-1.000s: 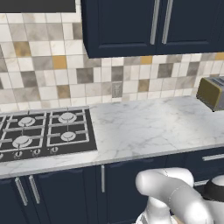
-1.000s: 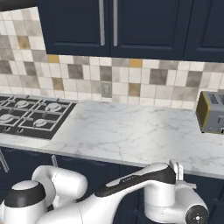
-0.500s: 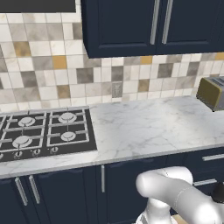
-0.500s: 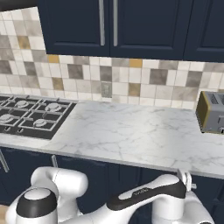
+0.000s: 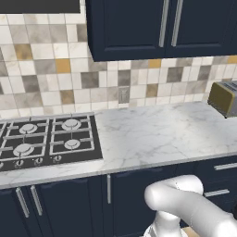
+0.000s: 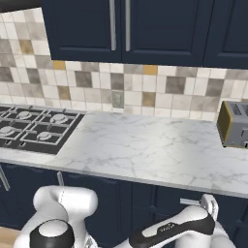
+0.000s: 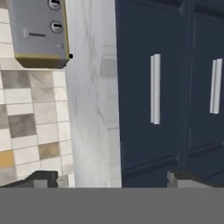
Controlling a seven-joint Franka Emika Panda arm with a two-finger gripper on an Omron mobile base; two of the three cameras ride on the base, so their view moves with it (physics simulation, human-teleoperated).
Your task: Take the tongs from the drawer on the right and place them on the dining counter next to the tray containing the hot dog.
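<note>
My gripper [image 7: 113,181] is open, its two dark fingertips [image 7: 41,179] wide apart with nothing between them. It hangs low in front of the navy-blue drawer [image 7: 135,87] under the marble worktop; the view is rolled, so the drawer's silver bar handle [image 7: 155,89] looks upright. The drawer is shut, and a second drawer front [image 7: 205,131] lies beside it. In the left base view the drawer handles [image 5: 225,166] show at the far right, past my white arm [image 5: 185,206]. The tongs are hidden. The dining counter, the tray and the hot dog are out of view.
A toaster [image 6: 234,125] stands on the marble worktop [image 6: 145,150] at the right, close above the drawers. A black stove [image 5: 46,141] sits at the left. Navy cabinet doors [image 5: 60,208] run below, and wall cupboards [image 6: 126,29] hang above.
My arm has sunk lower and swung right; the dark hand has dropped out of the left base view. The kitchen itself has not shifted.
</note>
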